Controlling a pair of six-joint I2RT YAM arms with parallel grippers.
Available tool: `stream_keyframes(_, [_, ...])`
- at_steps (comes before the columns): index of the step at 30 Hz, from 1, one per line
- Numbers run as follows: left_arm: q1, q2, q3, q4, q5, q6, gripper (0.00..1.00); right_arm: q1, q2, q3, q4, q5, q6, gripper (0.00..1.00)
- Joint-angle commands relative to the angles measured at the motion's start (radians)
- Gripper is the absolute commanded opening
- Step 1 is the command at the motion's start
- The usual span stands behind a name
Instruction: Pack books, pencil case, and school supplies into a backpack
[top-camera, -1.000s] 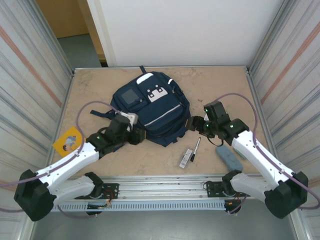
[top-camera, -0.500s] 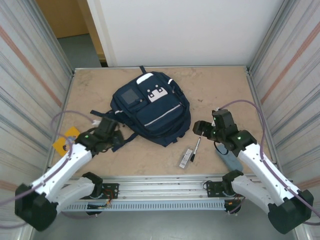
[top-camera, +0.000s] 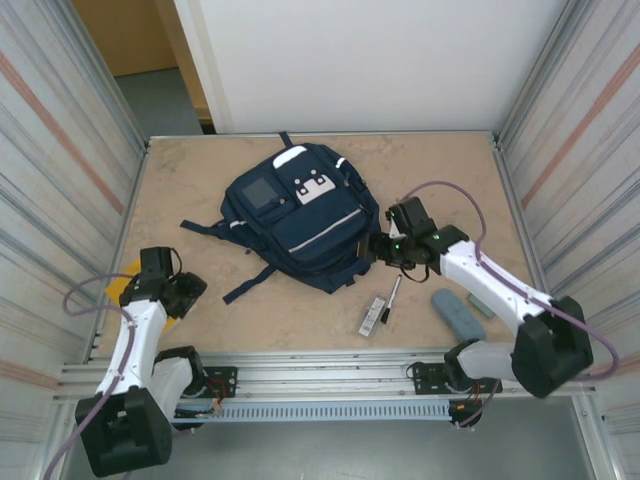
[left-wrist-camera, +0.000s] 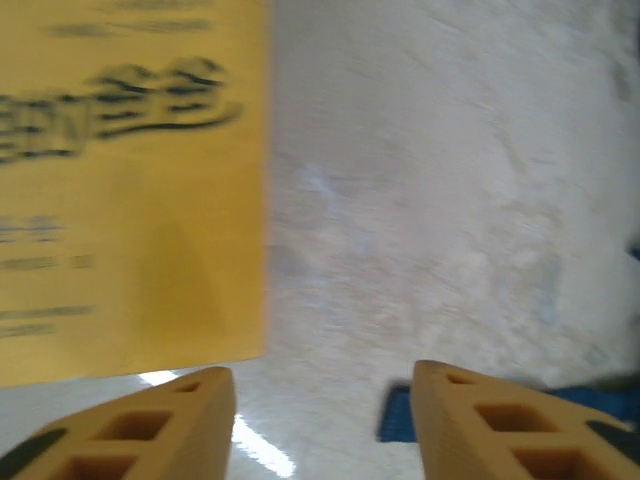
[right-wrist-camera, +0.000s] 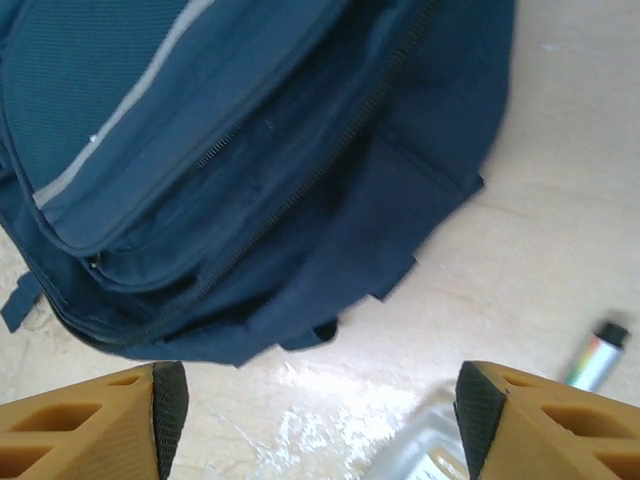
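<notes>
Overhead, the backpack (top-camera: 300, 215) is seen lying flat, with pen (top-camera: 393, 292), bar (top-camera: 373, 315) and pencil case (top-camera: 457, 315) laid near its right. Left wrist: left gripper (left-wrist-camera: 320, 420) is held spread, empty, beside the yellow book (left-wrist-camera: 130, 190). Right wrist: right gripper (right-wrist-camera: 320, 420) is held spread, empty, by the backpack's edge.

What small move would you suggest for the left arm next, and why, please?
Probably shift the left gripper sideways toward the thin flat yellow-orange book and lower it onto the book's near edge. Its jaws stand open and empty over the pale tabletop, the book lying flat ahead to one side, not between them.
</notes>
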Motion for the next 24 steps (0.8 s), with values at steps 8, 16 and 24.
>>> stream_keyframes(8, [-0.213, 0.063, 0.04, 0.022, 0.013, 0.033, 0.57, 0.041, 0.296, 0.366, -0.147, 0.024, -0.394, 0.66])
stream_keyframes(16, [-0.369, 0.097, 0.105, 0.098, 0.114, 0.065, 0.62, 0.13, 0.369, 0.38, -0.142, -0.044, -1.048, 0.68])
stream_keyframes(24, [-0.396, 0.127, 0.067, 0.092, 0.1, 0.023, 0.63, 0.14, 0.473, 0.396, -0.096, 0.022, -1.6, 0.7])
